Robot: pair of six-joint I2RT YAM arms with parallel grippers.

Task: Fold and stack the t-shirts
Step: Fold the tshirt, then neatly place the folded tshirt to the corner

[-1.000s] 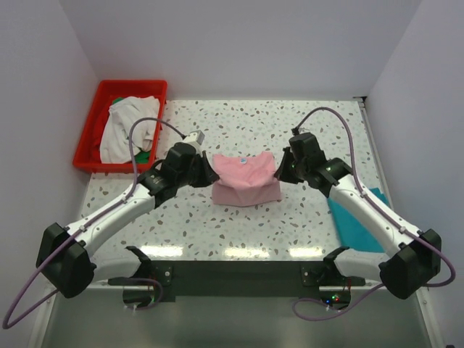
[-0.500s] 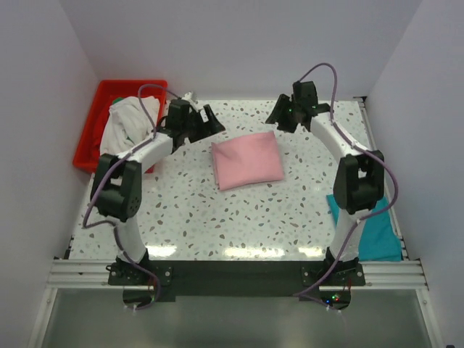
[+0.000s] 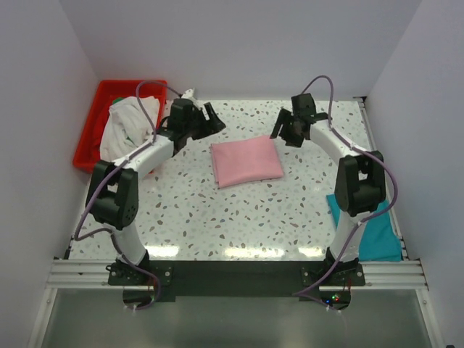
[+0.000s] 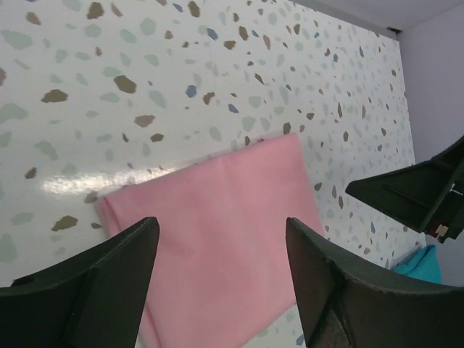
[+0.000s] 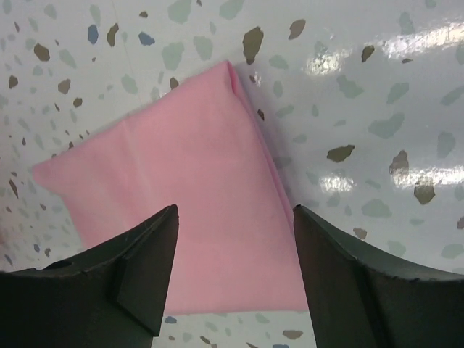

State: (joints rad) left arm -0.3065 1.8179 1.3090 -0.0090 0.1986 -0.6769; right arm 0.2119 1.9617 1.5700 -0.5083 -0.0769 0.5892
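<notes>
A light pink t-shirt (image 3: 246, 161) lies folded in a flat rectangle at the middle of the table. My left gripper (image 3: 212, 119) hangs open just beyond its far left corner, nothing between the fingers. In the left wrist view the pink t-shirt (image 4: 217, 210) shows below the open left gripper (image 4: 221, 232). My right gripper (image 3: 284, 130) stands open off the far right corner, also empty. The right wrist view shows the pink t-shirt (image 5: 181, 174) under the open right gripper (image 5: 235, 217). A teal t-shirt (image 3: 364, 226) lies at the right edge. An off-white t-shirt (image 3: 127, 127) is heaped in the crate.
The red plastic crate (image 3: 85, 141) stands at the far left corner, with a bit of green cloth (image 3: 115, 101) behind the off-white heap. Both arms reach up along the table's sides. White walls close in the left, far and right edges.
Both grippers have let go of the pink t-shirt and opened. The arms have swung from the shirt's sides to the far side of the table. The shirt now lies flat.
</notes>
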